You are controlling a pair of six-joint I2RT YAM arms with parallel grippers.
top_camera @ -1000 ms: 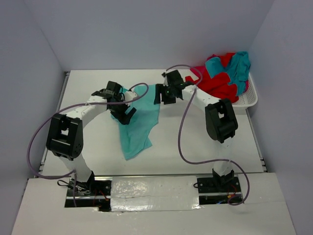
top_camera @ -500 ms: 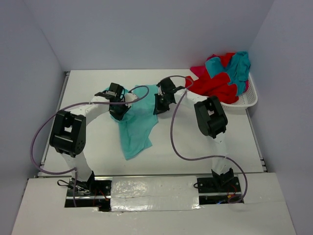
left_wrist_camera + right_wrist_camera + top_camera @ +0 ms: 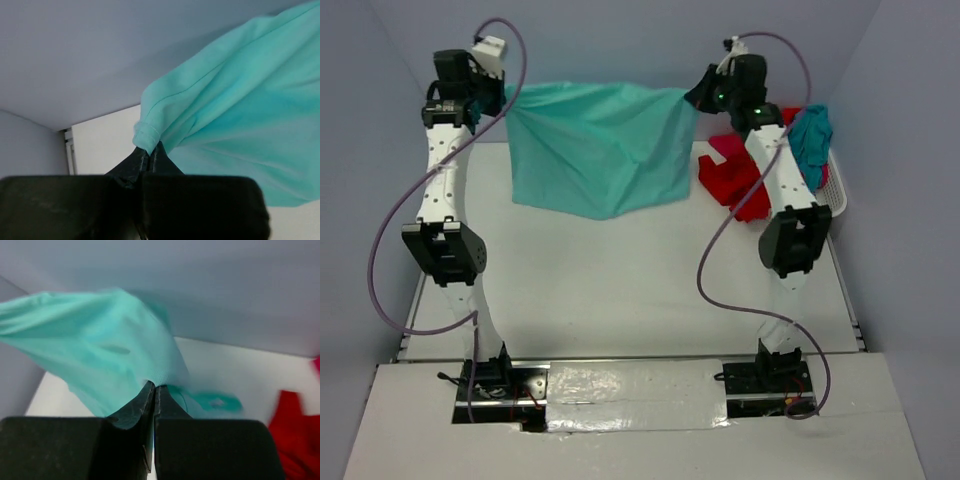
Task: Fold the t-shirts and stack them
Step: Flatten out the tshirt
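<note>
left gripper [image 3: 148, 151]: black jaws pinched tight on hemmed corner of teal t-shirt [image 3: 595, 150]. right gripper [image 3: 153, 387]: clamped on opposite corner. Soft cloth hangs between as wide draped sheet, 12 o'clock. Crumpled red t-shirts [image 3: 740, 185] 2 o'clock, by white mesh basket [image 3: 832, 200].

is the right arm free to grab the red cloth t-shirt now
Probably not: its right gripper is shut on the raised teal cloth t-shirt; the red cloth t-shirt itself lies close by.

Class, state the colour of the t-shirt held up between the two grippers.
Plain teal-turquoise t-shirt, no pattern; the top external view shows it best.
</note>
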